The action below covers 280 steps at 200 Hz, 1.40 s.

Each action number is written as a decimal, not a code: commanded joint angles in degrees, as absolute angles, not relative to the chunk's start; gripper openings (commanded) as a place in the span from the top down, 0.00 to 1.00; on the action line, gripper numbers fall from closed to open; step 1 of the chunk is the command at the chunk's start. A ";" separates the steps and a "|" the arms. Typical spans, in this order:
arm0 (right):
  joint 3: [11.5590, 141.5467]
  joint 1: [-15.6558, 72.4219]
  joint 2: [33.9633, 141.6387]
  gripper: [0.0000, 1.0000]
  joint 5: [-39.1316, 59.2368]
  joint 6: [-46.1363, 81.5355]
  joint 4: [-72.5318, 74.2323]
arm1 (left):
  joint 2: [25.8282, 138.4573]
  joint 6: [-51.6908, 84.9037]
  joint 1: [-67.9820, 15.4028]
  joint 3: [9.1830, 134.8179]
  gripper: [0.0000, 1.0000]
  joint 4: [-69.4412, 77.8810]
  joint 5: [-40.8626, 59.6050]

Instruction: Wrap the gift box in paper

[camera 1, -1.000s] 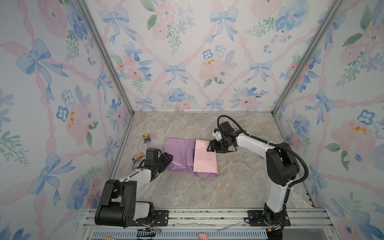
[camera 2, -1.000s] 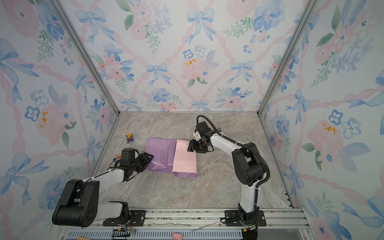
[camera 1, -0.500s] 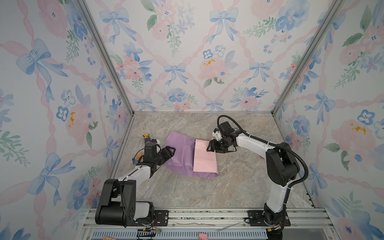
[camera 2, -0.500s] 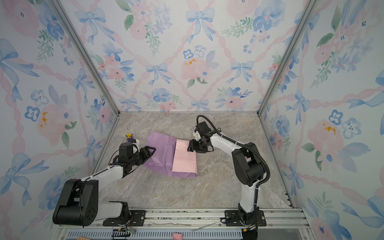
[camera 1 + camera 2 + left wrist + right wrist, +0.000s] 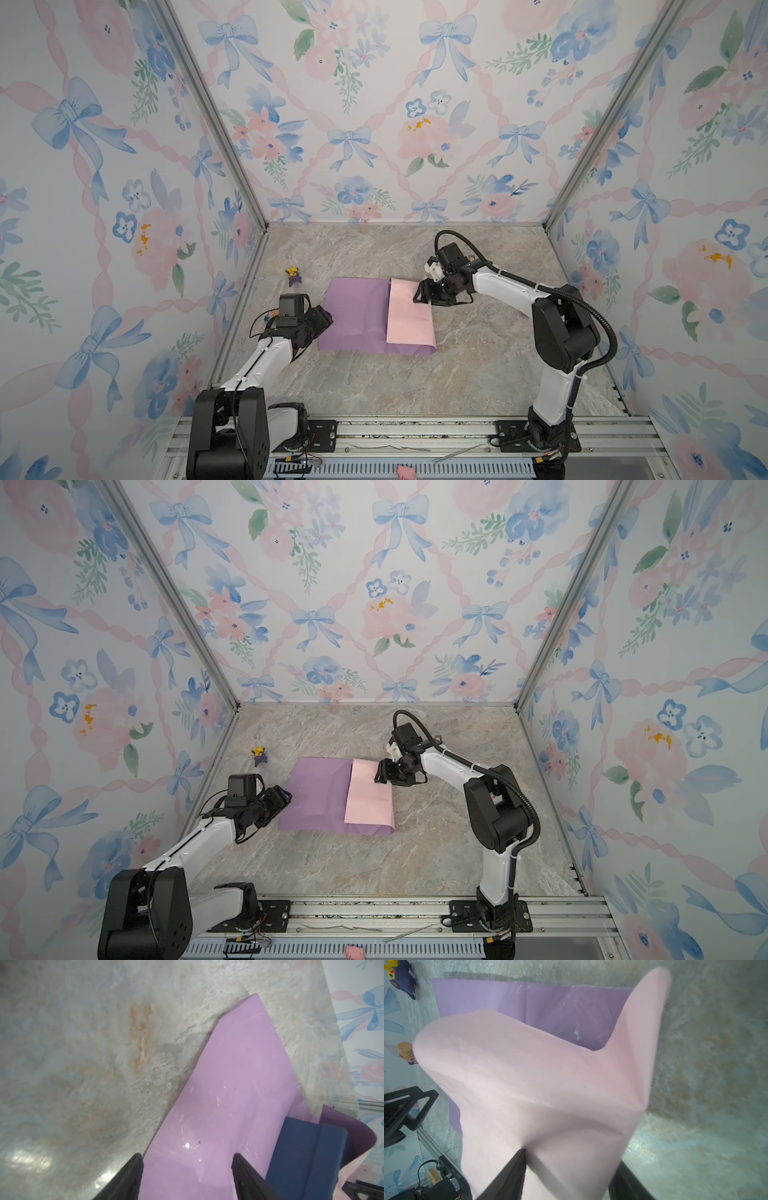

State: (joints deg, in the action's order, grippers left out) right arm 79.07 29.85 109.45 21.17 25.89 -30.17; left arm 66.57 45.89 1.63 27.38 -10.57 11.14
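1. rail (image 5: pixel 415 428): nearest item. Both arm bases are bolted to it. A pink scrap (image 5: pixel 405 471) lies on the slotted strip before it.
2. tabletop (image 5: pixel 478 374): marbled grey-beige, bare between rail and paper.
3. left tool (image 5: pixel 323 320): low at the paper's left edge, pointing right across the sheet. Its fingers (image 5: pixel 135 1167) are apart and hold nothing. In the left wrist view the lilac face lies in the gap between them.
4. paper (image 5: pixel 357 316): mid-tabletop. The left part lies flat, lilac face up. The right part is turned over as a pink flap (image 5: pixel 409 316), whose fold and free edge both run near-to-far.
5. box (image 5: pixel 307 1157): navy, seen only in the left wrist view. It is tucked under the turned-over paper, beyond the flat lilac stretch from the left tool. It is hidden in both top views and is judged to sit beneath the flap.
6. right tool (image 5: pixel 420 294): at the flap's far right corner. Its fingers (image 5: pixel 517 1167) stand apart with pink paper bunched in the gap. Whether they clamp it or only press it cannot be told.
7. toy (image 5: pixel 294 276): small, purple and yellow, at far left, apart from the paper.

Governing relation: the box lies to the right of the left tool, with flat lilac paper between them. The sheet's free left edge, long axis near-to-far, is just beside the left tool and well apart from the right tool. Judged next move: the nearer left arm takes that edge and carries it rightward over the box to meet the flap.
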 commanded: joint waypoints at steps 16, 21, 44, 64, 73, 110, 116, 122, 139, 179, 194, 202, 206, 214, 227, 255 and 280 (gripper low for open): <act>77.40 30.76 109.51 0.38 19.01 25.20 -32.43 | 64.25 50.71 2.23 22.88 0.29 -16.00 12.59; 77.22 30.76 109.34 0.38 19.00 25.22 -32.35 | 64.19 51.22 2.24 22.38 0.29 -15.96 12.82; 76.82 30.76 109.16 0.38 19.09 25.47 -31.81 | 65.26 51.50 2.46 21.57 0.28 -15.78 13.84; 76.79 30.76 109.15 0.38 19.16 25.52 -31.64 | 66.50 51.73 2.61 20.73 0.28 -11.98 17.05; 76.81 30.76 109.07 0.38 19.25 25.56 -31.50 | 67.07 52.92 2.81 19.94 0.29 -8.86 19.39; 76.39 30.76 108.50 0.38 19.14 25.64 -30.94 | 69.13 55.95 2.89 19.25 0.31 2.88 27.13; 76.46 30.80 108.46 0.38 19.26 25.71 -30.91 | 69.04 56.58 2.82 19.22 0.32 4.79 27.69; 76.42 30.76 108.41 0.38 19.25 25.82 -30.92 | 68.94 57.08 2.87 19.21 0.32 6.89 28.32; 76.24 30.75 108.29 0.38 19.31 25.84 -30.65 | 68.43 58.04 2.83 19.62 0.33 11.47 29.70; 76.11 30.92 108.52 0.38 19.42 26.18 -30.27 | 65.29 55.82 2.61 21.84 0.34 12.32 31.02; 76.20 30.95 108.63 0.38 19.43 26.18 -30.33 | 63.26 55.64 2.29 21.23 0.37 11.98 30.64; 76.25 30.95 108.63 0.38 19.42 26.26 -30.35 | 62.41 55.36 2.20 20.95 0.42 10.13 29.21; 76.21 30.96 108.63 0.38 19.42 26.20 -30.36 | 62.09 54.94 2.18 20.94 0.45 8.50 28.25; 76.31 31.01 108.58 0.38 19.44 26.16 -30.39 | 61.80 53.78 2.22 21.06 0.50 5.69 26.91; 76.43 31.03 108.60 0.38 19.34 26.10 -30.63 | 61.42 52.63 2.07 21.02 0.58 2.95 26.01; 76.49 31.03 108.68 0.38 19.26 25.86 -30.96 | 59.10 51.19 1.11 21.79 0.67 -1.21 22.86; 76.42 31.02 108.95 0.38 19.25 26.07 -31.07 | 57.82 49.40 -0.22 23.42 0.78 -3.34 19.88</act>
